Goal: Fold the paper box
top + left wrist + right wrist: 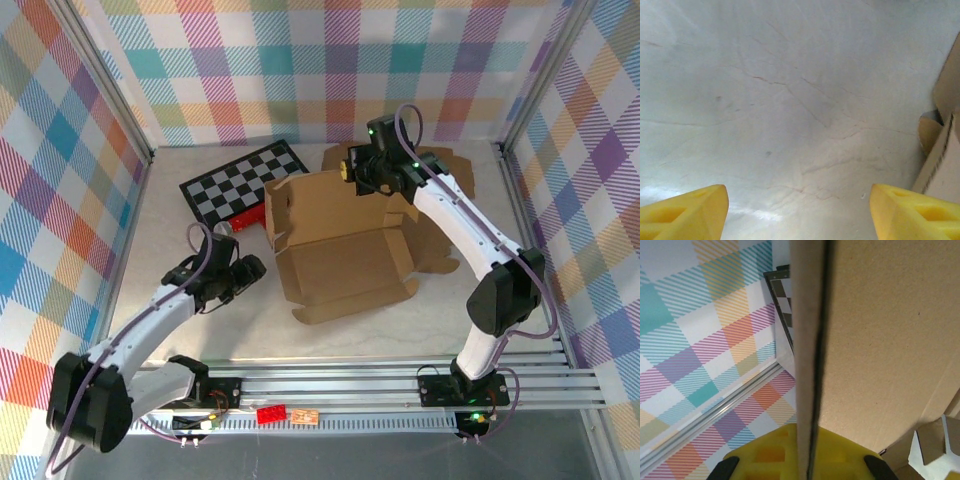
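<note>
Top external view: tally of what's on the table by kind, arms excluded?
Cardboard pieces: 2, the part-folded box and a flat sheet behind it
Checkerboard: 1
Red object by the board: 1
Total: 4

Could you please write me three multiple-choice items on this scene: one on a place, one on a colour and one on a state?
1. Where does the checkerboard lie relative to the cardboard box?
A. behind it, to the left
B. inside it
C. on top of it

2. What colour are the fingers of the left gripper?
A. black
B. yellow
C. red

3. What is the state of the right gripper?
A. open, holding nothing
B. shut on a panel of the cardboard box
C. shut on the checkerboard

Answers:
1 A: the top view shows it beyond the box's left corner.
2 B: the left wrist view shows two yellow tips, set apart.
3 B: the right wrist view shows the cardboard edge running between its fingers.
</note>
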Controlling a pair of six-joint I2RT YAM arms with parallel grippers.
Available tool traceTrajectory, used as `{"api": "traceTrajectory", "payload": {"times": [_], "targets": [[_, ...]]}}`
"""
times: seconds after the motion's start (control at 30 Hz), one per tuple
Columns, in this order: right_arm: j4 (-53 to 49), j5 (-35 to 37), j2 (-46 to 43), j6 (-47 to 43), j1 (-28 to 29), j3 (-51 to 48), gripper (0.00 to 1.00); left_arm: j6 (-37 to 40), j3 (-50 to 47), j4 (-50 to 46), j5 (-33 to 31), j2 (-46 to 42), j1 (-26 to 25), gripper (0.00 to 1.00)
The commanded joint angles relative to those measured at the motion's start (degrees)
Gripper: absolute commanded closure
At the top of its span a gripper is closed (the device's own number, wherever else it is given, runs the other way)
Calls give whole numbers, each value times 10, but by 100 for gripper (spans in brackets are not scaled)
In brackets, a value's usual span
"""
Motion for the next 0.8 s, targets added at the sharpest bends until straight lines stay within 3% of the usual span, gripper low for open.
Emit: {"api": "traceTrajectory", "payload": {"times": [0.0, 0.43, 0.63, 0.77], "targets": [[49, 8, -15, -36, 20, -30, 100, 23, 33, -99, -53, -41, 2, 30], [248, 16, -32, -133, 79, -176, 100, 32, 54, -167, -72, -92, 43, 34], [389, -11, -25, -175, 82, -247, 100, 46, 36, -168, -73, -110, 46, 36], [426, -30, -16, -185, 83, -256, 100, 48, 22, -165, -65, -115, 48, 36]]}}
